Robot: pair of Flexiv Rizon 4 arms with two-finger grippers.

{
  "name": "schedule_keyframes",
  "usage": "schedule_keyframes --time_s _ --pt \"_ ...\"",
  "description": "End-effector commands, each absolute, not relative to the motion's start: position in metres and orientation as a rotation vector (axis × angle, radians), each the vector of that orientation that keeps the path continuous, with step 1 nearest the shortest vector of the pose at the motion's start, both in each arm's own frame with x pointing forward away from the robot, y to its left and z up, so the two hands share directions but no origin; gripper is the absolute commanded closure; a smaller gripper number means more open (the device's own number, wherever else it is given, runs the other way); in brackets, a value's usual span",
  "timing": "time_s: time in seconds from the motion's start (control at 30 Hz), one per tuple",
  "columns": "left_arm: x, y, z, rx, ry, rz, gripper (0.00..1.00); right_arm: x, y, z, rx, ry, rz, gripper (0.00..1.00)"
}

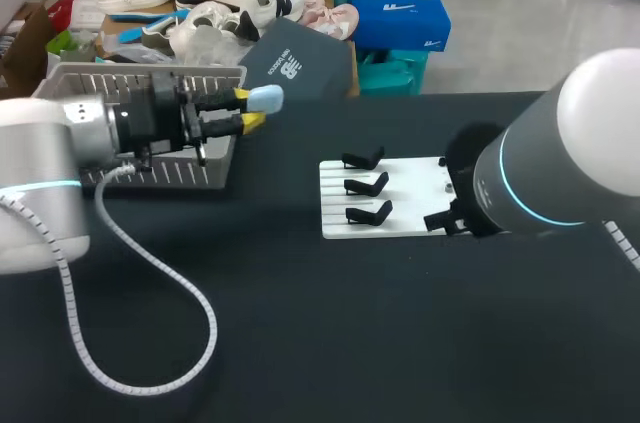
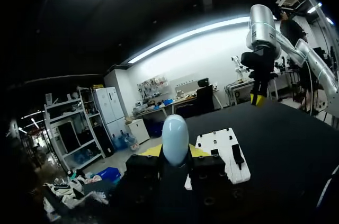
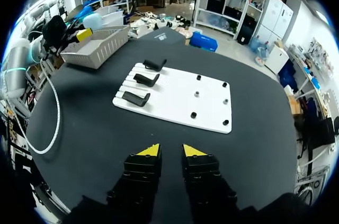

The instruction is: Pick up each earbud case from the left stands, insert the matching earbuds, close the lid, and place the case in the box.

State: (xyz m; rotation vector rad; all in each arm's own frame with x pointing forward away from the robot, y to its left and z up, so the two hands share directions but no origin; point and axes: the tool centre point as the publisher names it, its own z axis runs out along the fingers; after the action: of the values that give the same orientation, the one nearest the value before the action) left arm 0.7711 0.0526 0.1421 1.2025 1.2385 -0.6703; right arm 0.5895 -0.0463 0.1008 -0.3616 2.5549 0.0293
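A pale blue earbud case (image 1: pixel 266 98) is held between the yellow tips of my left gripper (image 1: pixel 248 109), in the air beside the grey basket (image 1: pixel 100 78). In the left wrist view the case (image 2: pixel 175 139) stands upright between the fingers of the left gripper (image 2: pixel 175 151). Three black stands (image 1: pixel 365 185) on the white board (image 1: pixel 400 213) hold nothing. My right gripper (image 3: pixel 169 151) hangs open and empty above the table, short of the board (image 3: pixel 180 99). In the head view my right arm (image 1: pixel 540 173) hides its gripper.
The slatted grey basket (image 3: pixel 98 46) stands at the table's far left edge. Small black pegs (image 3: pixel 209 99) dot the board's right half. A white cable (image 1: pixel 150 283) from my left arm loops over the dark table.
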Motion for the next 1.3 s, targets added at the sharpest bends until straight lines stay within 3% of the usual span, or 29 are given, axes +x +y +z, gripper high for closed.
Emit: schedule_keyframes --time_s 0.03,0.8,1.3 --pt "0.762 0.086 0.143 1.143 1.293 -0.612 1.0 0.587 -0.049 0.094 -0.35 2.544 0.034 0.78" --pt "0.842 0.145 0.099 1.079 1.514 -0.55 1.0 0.596 -0.057 0.078 -0.294 2.606 0.028 0.76" --pt "0.858 0.166 0.057 1.025 1.685 -0.577 1.0 0.606 -0.061 0.067 -0.258 2.647 0.023 0.76"
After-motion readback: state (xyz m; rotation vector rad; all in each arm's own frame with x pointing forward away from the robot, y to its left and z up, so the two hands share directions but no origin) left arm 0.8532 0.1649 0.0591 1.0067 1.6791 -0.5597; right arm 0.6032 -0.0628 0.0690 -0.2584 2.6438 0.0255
